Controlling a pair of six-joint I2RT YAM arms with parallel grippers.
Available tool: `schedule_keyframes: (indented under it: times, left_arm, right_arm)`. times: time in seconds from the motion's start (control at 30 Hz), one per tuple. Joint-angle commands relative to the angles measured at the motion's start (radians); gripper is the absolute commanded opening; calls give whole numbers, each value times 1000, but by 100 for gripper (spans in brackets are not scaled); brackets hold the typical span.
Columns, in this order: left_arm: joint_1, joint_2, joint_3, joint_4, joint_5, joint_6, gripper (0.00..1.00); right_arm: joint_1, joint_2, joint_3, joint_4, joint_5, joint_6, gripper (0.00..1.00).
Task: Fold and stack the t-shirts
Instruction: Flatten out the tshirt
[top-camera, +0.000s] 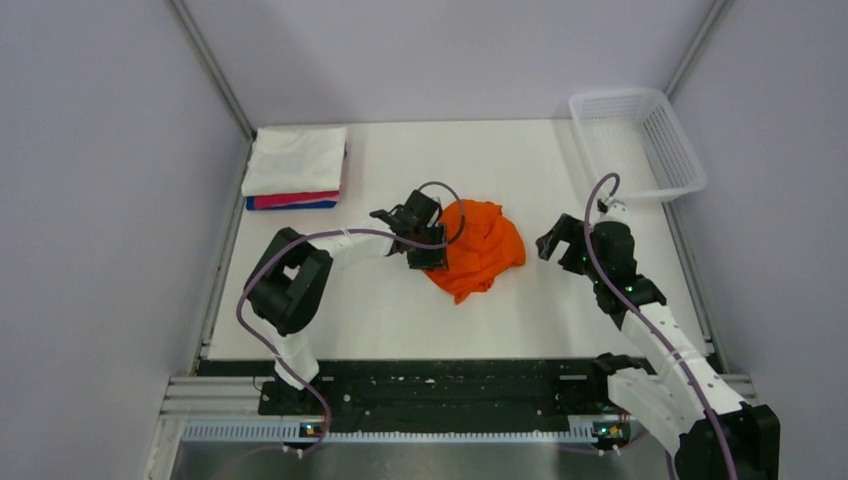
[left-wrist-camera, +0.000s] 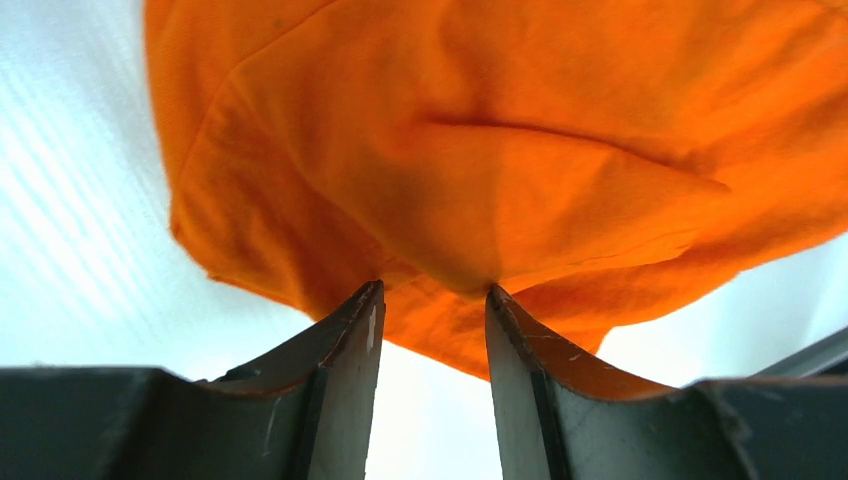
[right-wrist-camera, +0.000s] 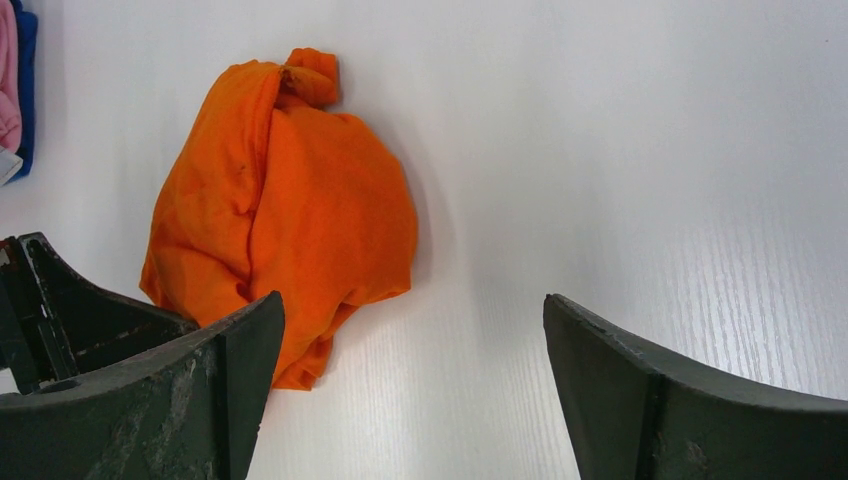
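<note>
The orange t-shirt (top-camera: 478, 248) lies crumpled in a heap on the middle of the white table; it also shows in the right wrist view (right-wrist-camera: 290, 200). My left gripper (top-camera: 425, 245) is at the shirt's left edge. In the left wrist view its gripper (left-wrist-camera: 435, 290) has its jaws narrowed on a bulging fold of the orange t-shirt (left-wrist-camera: 480, 170). My right gripper (top-camera: 558, 245) is wide open and empty, a short way right of the shirt; in its own view the gripper (right-wrist-camera: 410, 310) is over bare table. The folded t-shirts (top-camera: 296, 165) are stacked at the back left, white on top, then pink-red and blue.
A white plastic mesh basket (top-camera: 640, 140) stands at the back right corner, partly over the table's edge. Grey walls and metal posts close in the table on three sides. The left gripper's body (right-wrist-camera: 60, 300) shows at the left edge of the right wrist view.
</note>
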Motion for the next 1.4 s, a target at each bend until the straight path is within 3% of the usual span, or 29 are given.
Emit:
schedule_keyframes:
  times: [0.0,0.4,0.47,0.53,0.7,0.9,1.27,1.37]
  left_arm:
    - [-6,13,34,-29,-44,13,47]
    - [-14,31,46,109,140,-39,42]
    - [-14,36,53,115,143,-43,34]
    - [-14,35,60,104,134,-46,4]
    - [-14,-78,18,85,68,-27,0]
    - [-12,-396,-49,50,-133,27,0]
    - [-5,-1028,-180,-135,-924,-41,0]
    - [-4,-1129,-207,-159,-1014,-51,0]
  right_arm:
    - [3,-15,-3,15,20,-8,99]
    - [3,1,-10,26,19,-8,99]
    - [3,3,-11,30,16,-8,99]
    - [2,4,-12,32,12,-8,99]
    - [3,6,-14,38,0,-17,99]
    - [3,8,-20,68,-43,-23,99]
    - [3,24,-51,172,-164,-9,99]
    - [8,66,-61,241,-247,13,99]
